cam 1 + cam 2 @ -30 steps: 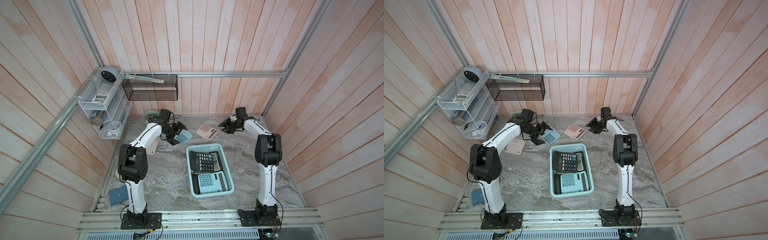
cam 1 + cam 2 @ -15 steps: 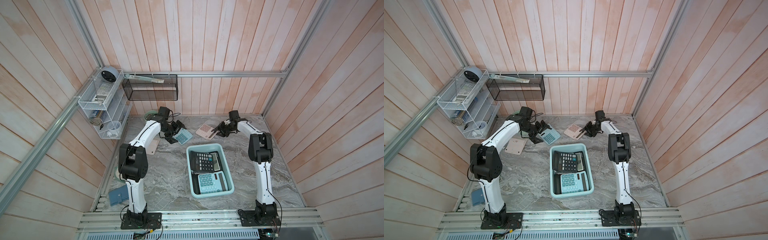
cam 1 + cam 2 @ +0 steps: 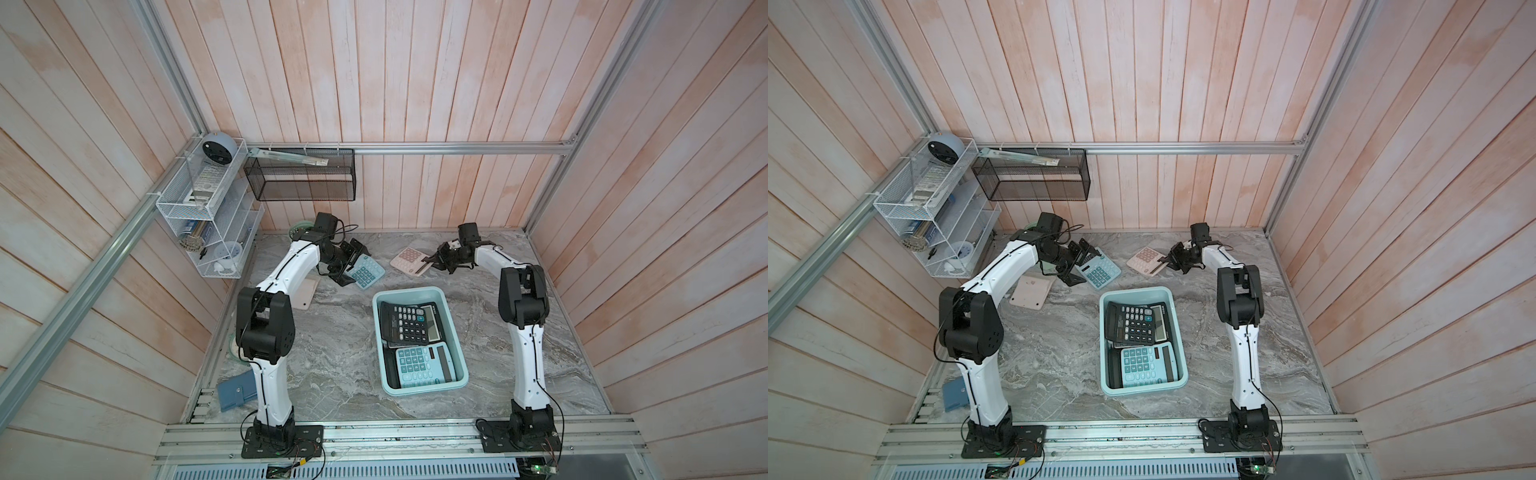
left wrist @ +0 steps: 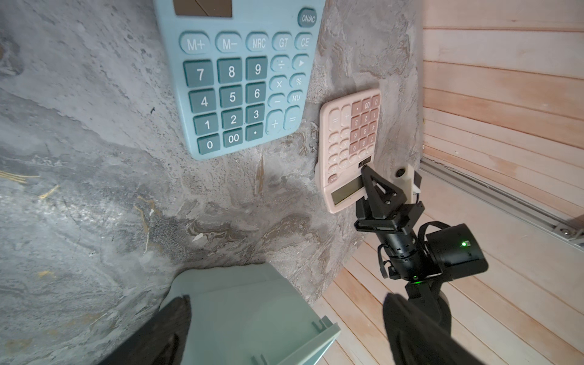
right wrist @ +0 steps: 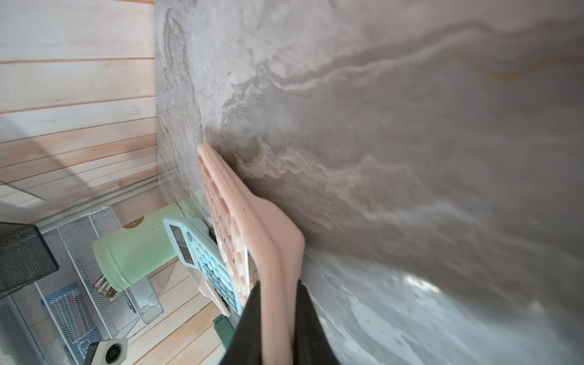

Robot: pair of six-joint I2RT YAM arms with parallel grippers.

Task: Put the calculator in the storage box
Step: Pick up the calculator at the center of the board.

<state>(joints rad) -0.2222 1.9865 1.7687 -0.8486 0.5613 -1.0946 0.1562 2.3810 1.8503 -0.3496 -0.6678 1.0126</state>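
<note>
Pinching marks this moment: the right gripper (image 3: 429,262) (image 4: 365,177) has its jaws pressed together on the display end of the pink calculator (image 3: 409,258) (image 4: 350,139). In the right wrist view the 2 fingers (image 5: 249,319) squeeze the pink edge from both faces. The far end of the calculator meets the tabletop (image 3: 332,353); whether the gripped end is raised I cannot tell. This calculator lies near the back wall, outside the box (image 3: 424,391) and apart from its far rim.

The left gripper (image 3: 351,264) (image 3: 1077,262) is spread wide and holds nothing. It sits just beside the display end of the teal calculator (image 3: 368,272) (image 4: 240,88), which lies face up on the tabletop, near the pink one but not touching it.

The box stands in the middle of the tabletop, between the 2 arms. Inside are more than 2 calculators, among them a black calculator (image 3: 409,322) at the far end, tilted, and a blue calculator (image 3: 419,368) at the near end. A mint cup (image 5: 136,249) stands at the back behind the left arm.
</note>
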